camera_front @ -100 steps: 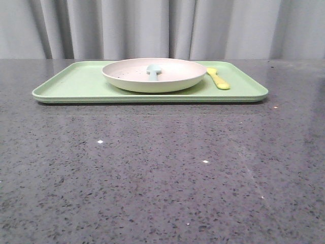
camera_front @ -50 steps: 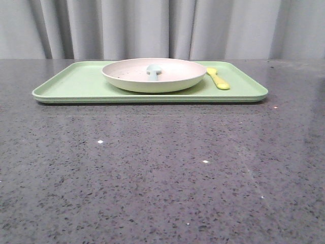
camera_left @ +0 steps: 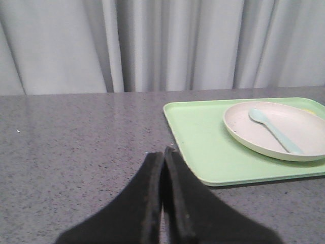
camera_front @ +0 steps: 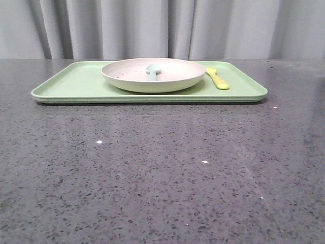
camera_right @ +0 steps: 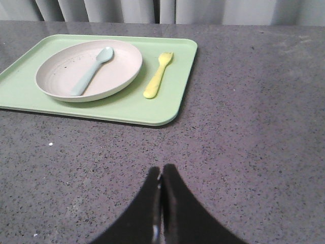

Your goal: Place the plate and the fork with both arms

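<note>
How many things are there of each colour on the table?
Green: 1, the tray
Cream-pink: 1, the plate
Blue: 1, the spoon
Yellow: 1, the fork
Total: 4

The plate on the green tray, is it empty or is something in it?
Not empty. The plate sits upright on the tray with a pale blue spoon lying inside it. The yellow fork lies outside, beside it on the tray.
</note>
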`<state>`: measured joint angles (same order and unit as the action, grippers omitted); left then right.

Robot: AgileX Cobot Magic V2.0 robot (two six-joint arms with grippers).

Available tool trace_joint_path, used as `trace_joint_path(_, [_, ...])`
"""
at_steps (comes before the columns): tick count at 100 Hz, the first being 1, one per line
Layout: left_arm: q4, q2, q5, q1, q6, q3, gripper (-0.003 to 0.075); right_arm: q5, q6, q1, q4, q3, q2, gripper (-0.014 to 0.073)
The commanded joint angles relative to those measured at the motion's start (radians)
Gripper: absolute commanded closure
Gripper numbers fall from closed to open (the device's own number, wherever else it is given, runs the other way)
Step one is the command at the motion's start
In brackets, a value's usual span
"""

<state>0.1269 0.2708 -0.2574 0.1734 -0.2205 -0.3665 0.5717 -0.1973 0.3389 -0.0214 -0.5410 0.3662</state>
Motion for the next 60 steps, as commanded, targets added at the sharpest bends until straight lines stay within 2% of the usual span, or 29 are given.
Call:
trace_joint_path(1, [0.012, -0.016, 0.125, -0.042, 0.043, 0.012, 0.0741, -0.071, 0.006, -0.002, -0.017, -0.022, 0.003, 0.0651])
trace_joint_path(22, [-0.066, -0.097, 0.131, -0.136, 0.117, 0.109, 0.0741, -0.071, 0.006, -0.002, -0.017, -0.022, 0.003, 0.0651])
trace_joint_path(33, [-0.109, -0.142, 0.199, -0.181, 0.119, 0.185, 0.0741, -0.071, 0.006, -0.002, -0.017, -0.022, 0.003, 0.0651])
trace_joint_path(60, [-0.115, -0.265, 0.234, -0.209, 0.12, 0.326, 0.0741, -0.071, 0.006, -0.002, -0.017, -0.022, 0.003, 0.0651])
